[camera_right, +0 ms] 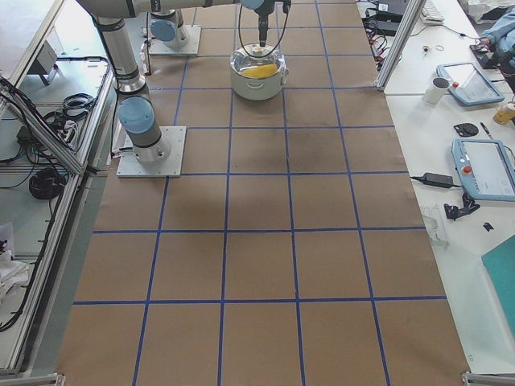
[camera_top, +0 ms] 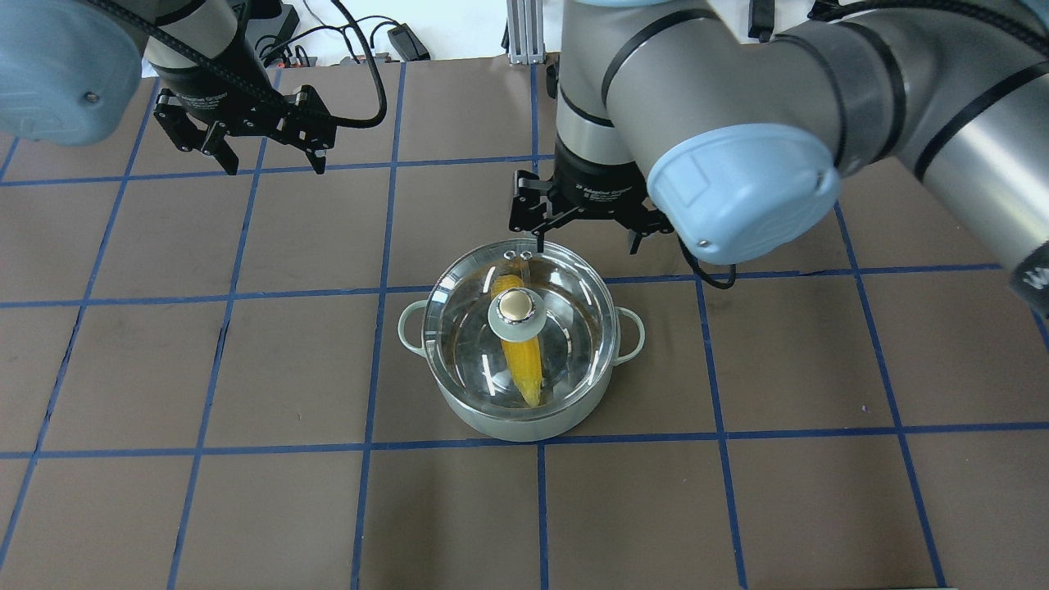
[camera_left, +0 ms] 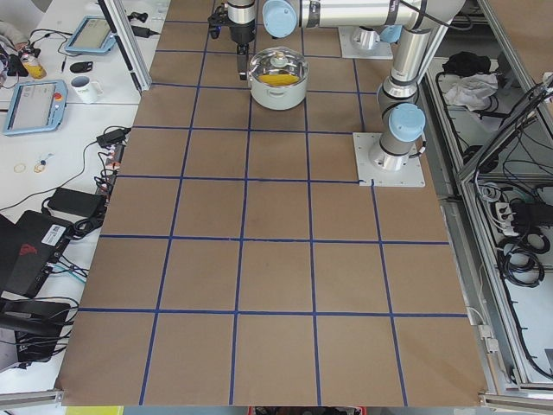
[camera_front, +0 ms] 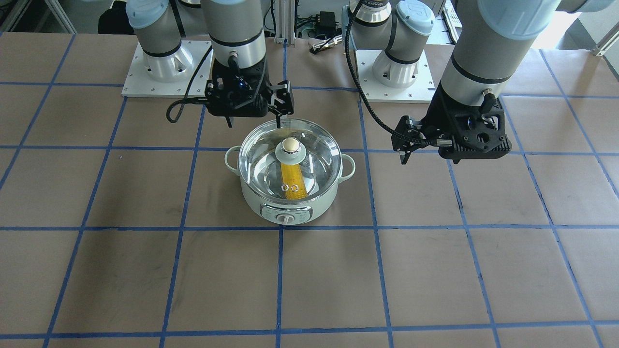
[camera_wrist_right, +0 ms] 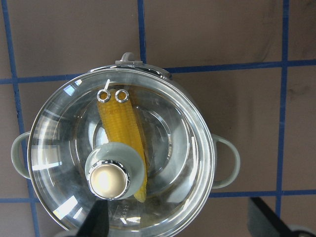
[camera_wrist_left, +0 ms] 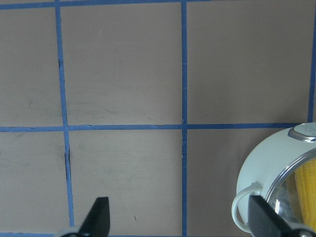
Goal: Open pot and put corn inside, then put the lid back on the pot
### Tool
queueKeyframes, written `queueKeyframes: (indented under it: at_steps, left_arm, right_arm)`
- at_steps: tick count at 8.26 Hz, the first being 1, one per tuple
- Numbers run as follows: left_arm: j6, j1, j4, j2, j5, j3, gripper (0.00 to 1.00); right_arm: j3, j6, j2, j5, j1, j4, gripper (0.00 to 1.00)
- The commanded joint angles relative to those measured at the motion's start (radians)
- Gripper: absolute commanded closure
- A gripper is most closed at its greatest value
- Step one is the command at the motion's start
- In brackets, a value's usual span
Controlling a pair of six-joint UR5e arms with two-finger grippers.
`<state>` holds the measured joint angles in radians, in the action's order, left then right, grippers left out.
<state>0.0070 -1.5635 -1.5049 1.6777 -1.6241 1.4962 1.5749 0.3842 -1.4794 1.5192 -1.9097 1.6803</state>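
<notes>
Pot [camera_top: 524, 422]: one, pale green, at the centre of the overhead view, standing on the table [camera_top: 246, 369], lid on.
Pot contents: one corn [camera_top: 524, 360], yellow, lying on the steel floor and seen through the glass; its pointed end aims at the lower edge of the overhead view.
Lid [camera_top: 467, 328]: one, clear glass with a metal rim, seated level on the pot.
Knob [camera_top: 515, 307]: one, gold cap on a green base, at the lid's middle, over the corn.
Vent rings [camera_wrist_right: 103, 95]: two, side by side near the lid's upper edge in the right wrist view.
Handles [camera_top: 410, 328]: two loops, one on each side of the pot.
Dial [camera_front: 286, 219]: one, white, on the pot's front panel, low on the pot in the front-facing view.
Grippers: two.
Left gripper [camera_top: 272, 156]: upper left of the overhead view, well apart from the pot; jaws spread wide, nothing held. Its wrist view shows bare table between the tips and the pot at lower right.
Right gripper [camera_top: 588, 239]: just beyond the lid's upper edge in the overhead view; jaws spread wide, empty.
</notes>
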Motion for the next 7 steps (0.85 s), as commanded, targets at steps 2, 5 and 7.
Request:
queueKeyframes:
  at_steps: [2,5,7]
  left_arm:
    - [-0.002,-0.004,-0.017,-0.019,0.083,-0.007,0.00]
    - [0.001,-0.003,-0.017,-0.021,0.078,0.002,0.00]
    - [0.005,-0.003,-0.009,-0.013,0.081,0.003,0.00]
  right_arm:
    - [-0.006,-0.265,-0.123,0.006,0.255,-0.129,0.00]
    - [-0.003,-0.350,-0.160,0.045,0.345,-0.166,0.00]
    - [-0.001,-0.350,-0.160,0.044,0.344,-0.165,0.00]
